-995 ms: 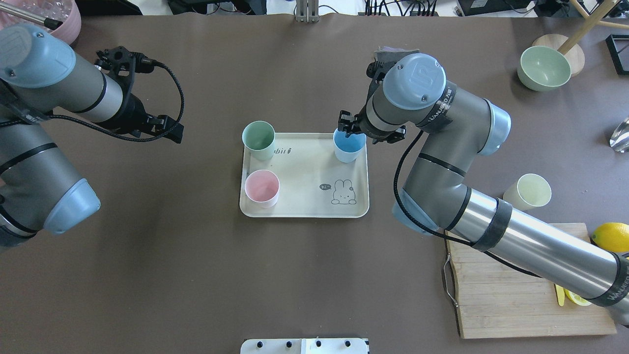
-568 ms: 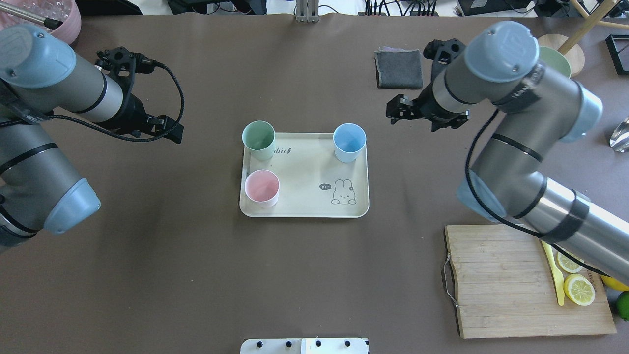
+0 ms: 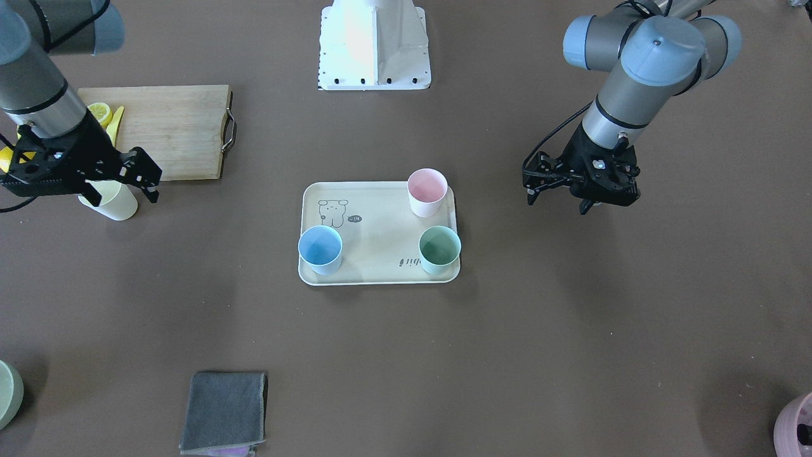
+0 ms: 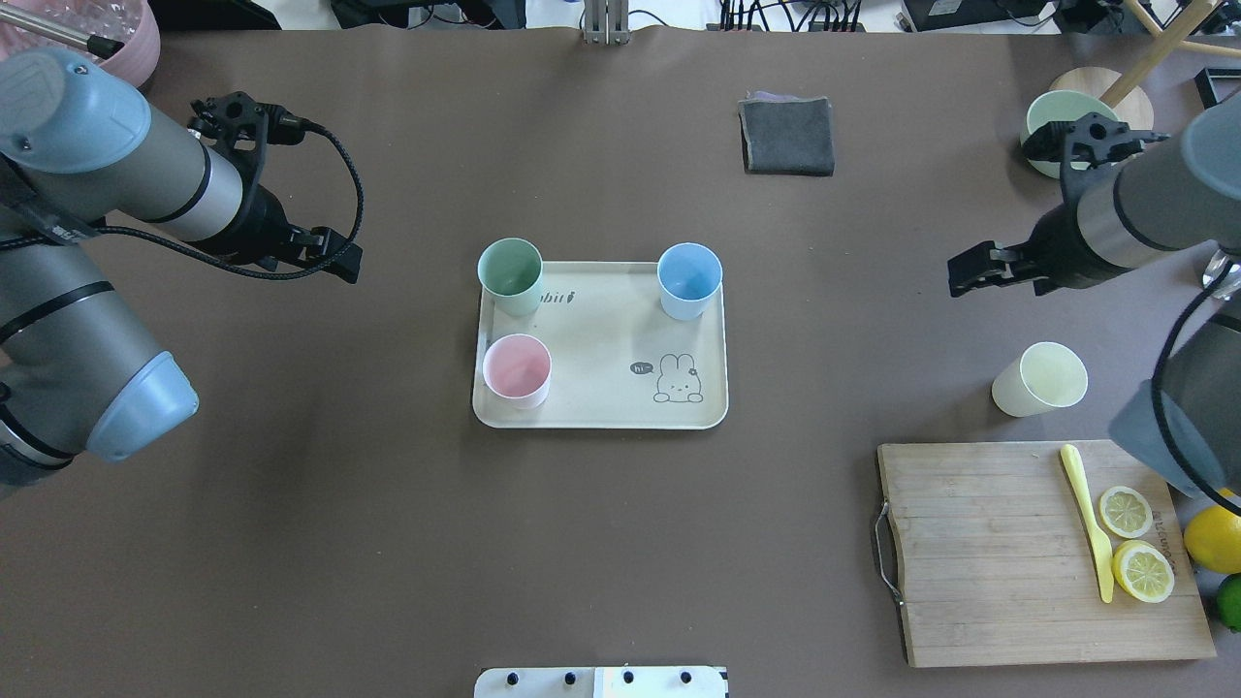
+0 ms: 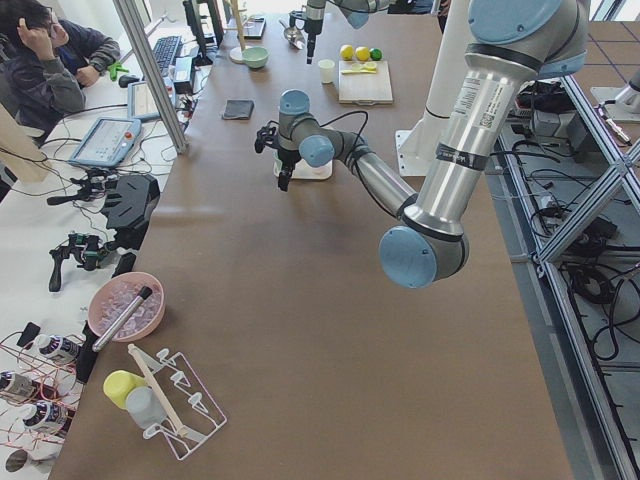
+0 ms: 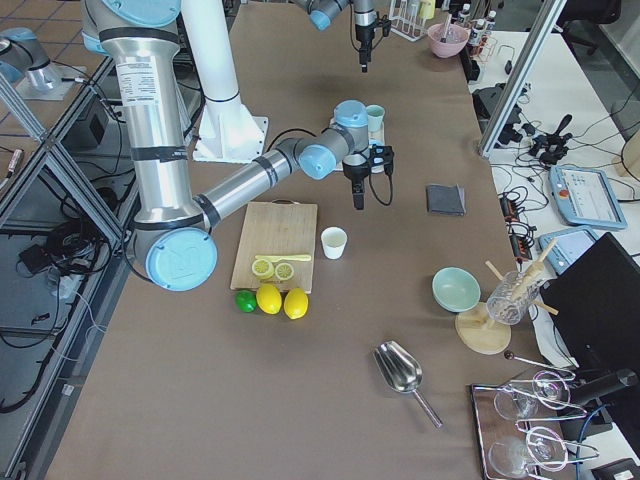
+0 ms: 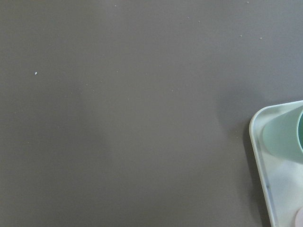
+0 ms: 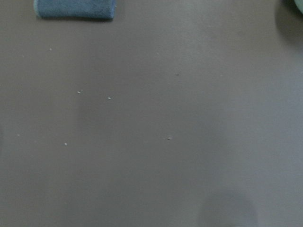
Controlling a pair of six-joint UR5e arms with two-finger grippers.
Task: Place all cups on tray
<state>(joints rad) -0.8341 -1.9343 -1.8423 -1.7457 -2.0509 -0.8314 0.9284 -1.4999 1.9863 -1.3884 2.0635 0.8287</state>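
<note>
The cream tray lies mid-table. On it stand the mint green cup, the light blue cup and the pink cup. They also show in the front view: green, blue, pink. The pale yellow cup stands on the table off the tray, beside the cutting board. My right gripper hovers open and empty just beyond the yellow cup. My left gripper is open and empty, left of the tray.
A wooden cutting board holds lemon slices and a yellow knife at the near right, with whole lemons beside it. A grey folded cloth lies at the far side. A sage bowl is far right. A pink pot is far left.
My right gripper has left the blue cup standing on the tray and swung right to the yellow cup's area. The left arm has not moved.
</note>
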